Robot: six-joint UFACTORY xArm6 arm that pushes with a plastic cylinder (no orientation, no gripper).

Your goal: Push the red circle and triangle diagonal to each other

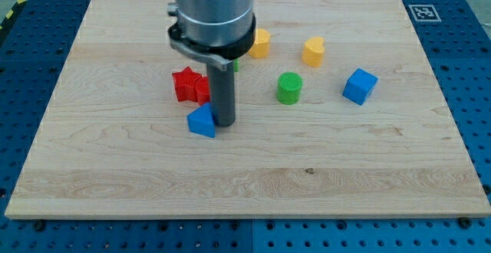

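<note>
My tip (225, 123) rests on the wooden board (253, 184), left of the frame's centre. I have no jaws to open or close; the rod is a plain straight shaft and holds nothing.

Nearest object: the blue triangular block (202, 121) lies just left of my tip, touching or almost touching the rod; the exact contact cannot be determined.

Next object: a red block (189, 85) sits above and left of the blue one, close to it and just left of the rod's shaft. Its outline is jagged and star-like; a round red block is just right of it, partly hidden behind the rod.

Partly hidden behind the rod's housing, a small green piece (236, 65) is visible near the upper centre; its shape cannot be determined.

Further right:
- a green cylinder (289, 87) at the frame's centre;
- a yellow block (260, 44) above it, against the housing's right edge;
- a yellow heart-like block (313, 50) to its right;
- a blue cube (359, 86) at centre right, well apart from my tip.
</note>
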